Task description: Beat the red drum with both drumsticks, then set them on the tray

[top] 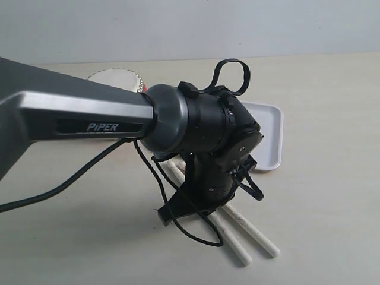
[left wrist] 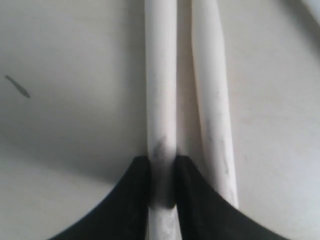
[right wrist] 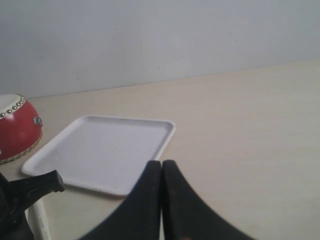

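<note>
the left fingers (left wrist: pixel 131 200) clench one drumstick (left wrist: pixel 161 90) lying on the counter (left wrist: pixel 65 140), the second drumstick (left wrist: pixel 210 100) just beside it; the right fingers (right wrist: pixel 145 200) are pressed together, holding nothing.

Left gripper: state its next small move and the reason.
Probably lift straight up. The left gripper has its jaws closed on one drumstick, which lies on the table close beside the second drumstick; a vertical rise should avoid dragging that one.
</note>
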{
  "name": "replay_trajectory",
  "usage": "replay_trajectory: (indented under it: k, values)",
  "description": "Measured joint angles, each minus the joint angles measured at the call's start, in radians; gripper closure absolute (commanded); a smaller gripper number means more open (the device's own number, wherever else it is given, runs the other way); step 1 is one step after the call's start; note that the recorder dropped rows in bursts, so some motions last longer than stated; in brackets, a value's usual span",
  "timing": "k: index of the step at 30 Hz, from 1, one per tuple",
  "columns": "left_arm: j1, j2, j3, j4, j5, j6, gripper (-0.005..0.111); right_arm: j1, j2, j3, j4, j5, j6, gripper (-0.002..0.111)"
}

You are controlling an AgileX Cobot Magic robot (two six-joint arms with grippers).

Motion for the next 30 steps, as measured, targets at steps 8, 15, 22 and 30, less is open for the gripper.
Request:
replay_trajectory:
  k: [8,15,22,30]
  values:
    - [0.000,0.004,0.000,0.032,0.097,0.024,0.107,0.000,0.000,0.000,0.000,0.000,0.000,0.108]
    - [0.000,0.005,0.000,0.069,0.127,0.062,0.107,0.000,0.000,0.000,0.000,0.000,0.000,0.108]
    - [0.000,0.015,0.004,0.138,0.141,0.159,0.107,0.000,0.000,0.000,0.000,0.000,0.000,0.108]
    - [0.000,0.017,0.018,0.197,0.144,0.219,0.107,0.000,0.000,0.000,0.000,0.000,0.000,0.108]
